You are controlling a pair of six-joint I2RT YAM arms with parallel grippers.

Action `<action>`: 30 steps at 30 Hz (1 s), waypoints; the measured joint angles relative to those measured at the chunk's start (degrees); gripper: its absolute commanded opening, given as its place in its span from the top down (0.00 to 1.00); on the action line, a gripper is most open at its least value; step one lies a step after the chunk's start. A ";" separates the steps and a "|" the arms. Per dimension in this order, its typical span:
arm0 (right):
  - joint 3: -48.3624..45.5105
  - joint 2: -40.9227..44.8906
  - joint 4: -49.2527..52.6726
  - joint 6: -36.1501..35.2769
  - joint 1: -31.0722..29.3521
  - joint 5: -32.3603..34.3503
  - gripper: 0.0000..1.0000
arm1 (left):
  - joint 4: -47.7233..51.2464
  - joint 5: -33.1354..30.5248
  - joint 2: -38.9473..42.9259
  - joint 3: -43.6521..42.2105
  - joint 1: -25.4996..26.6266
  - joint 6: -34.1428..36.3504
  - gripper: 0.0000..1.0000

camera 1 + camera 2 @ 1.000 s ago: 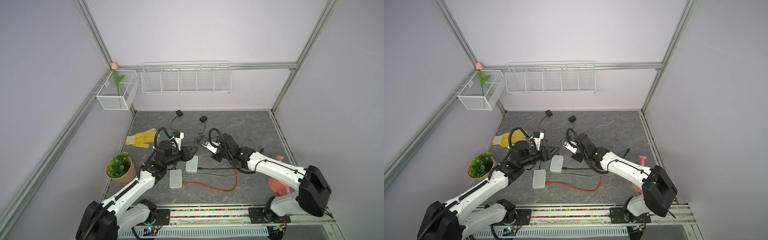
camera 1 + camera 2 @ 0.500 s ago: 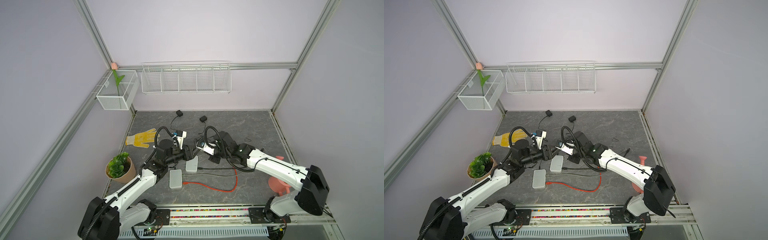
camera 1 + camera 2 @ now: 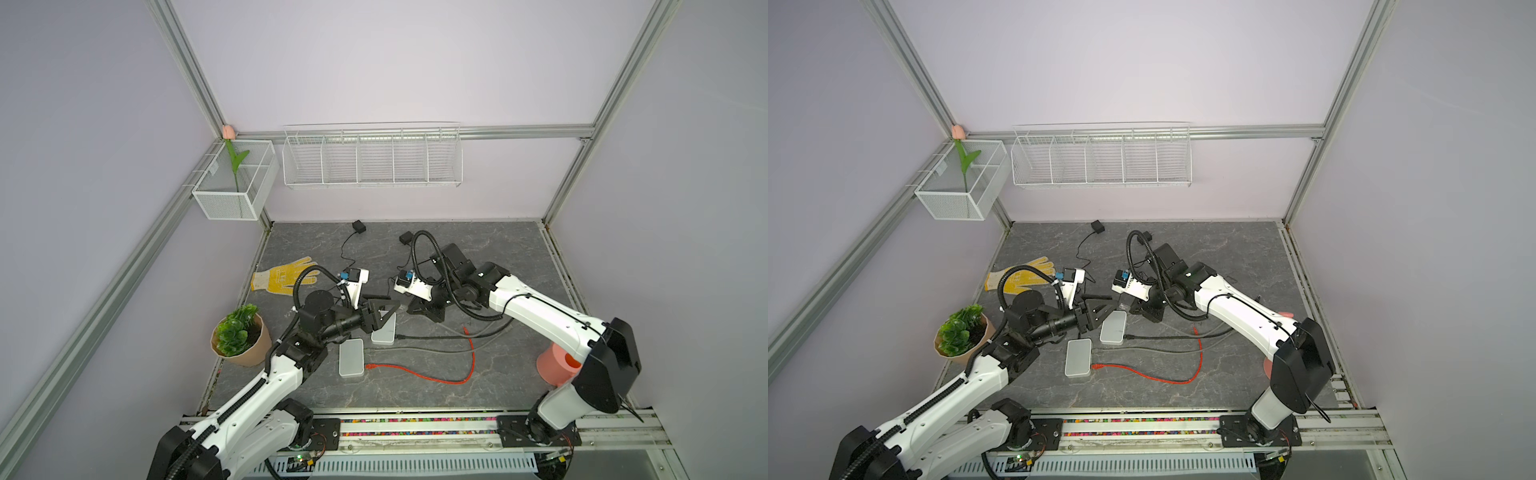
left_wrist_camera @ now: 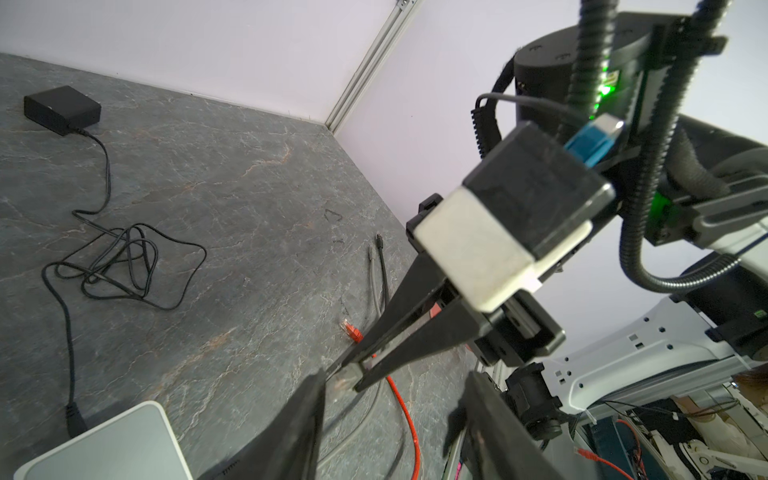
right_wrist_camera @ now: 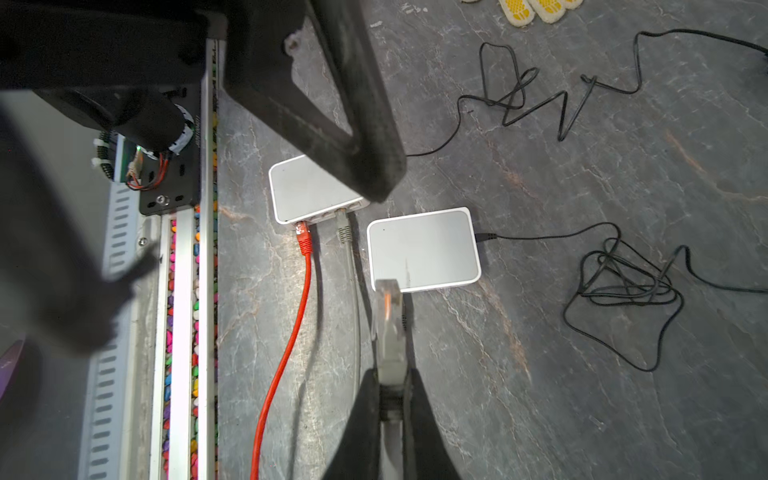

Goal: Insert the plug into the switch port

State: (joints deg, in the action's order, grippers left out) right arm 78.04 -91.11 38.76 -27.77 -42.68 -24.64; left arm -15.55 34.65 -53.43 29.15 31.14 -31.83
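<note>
Your right tool (image 5: 390,386) is clamped on the grey plug (image 5: 388,320), lower centre of frame, tip by the switch (image 5: 424,249) edge; your left tool (image 4: 395,378) sits released, jaws apart.

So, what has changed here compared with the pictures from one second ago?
The right gripper, shut on the grey plug, moved a little to the left, toward the farther switch. Nothing was taken hold of or let go. The left gripper, open and holding nothing, hardly moved. That switch, the nearer switch, the red cable, the glove and the plant pot stayed in place.
</note>
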 measured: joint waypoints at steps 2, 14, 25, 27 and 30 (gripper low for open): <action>0.22 0.00 0.37 -0.17 0.11 -1.20 0.93 | 0.33 0.04 0.04 -0.33 0.00 0.31 0.47; 2.75 -0.11 1.68 -0.83 0.61 -7.06 0.93 | -1.44 1.92 -1.03 -0.50 0.00 0.59 0.52; 3.28 -0.85 2.58 -0.98 0.87 -10.51 0.93 | -5.53 3.41 -3.58 -1.40 0.00 -0.72 0.83; 3.39 -0.85 2.58 -0.98 1.09 -10.99 0.93 | -5.92 3.67 -3.65 -1.40 0.00 -0.90 0.89; 3.41 -0.85 2.64 -0.96 1.38 -11.63 0.93 | -6.51 4.00 -3.58 -1.46 0.00 -0.74 0.97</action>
State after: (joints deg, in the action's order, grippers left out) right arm 81.45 -91.96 41.41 -28.73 -41.30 -36.27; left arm -22.06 38.65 -57.01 27.68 31.14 -32.58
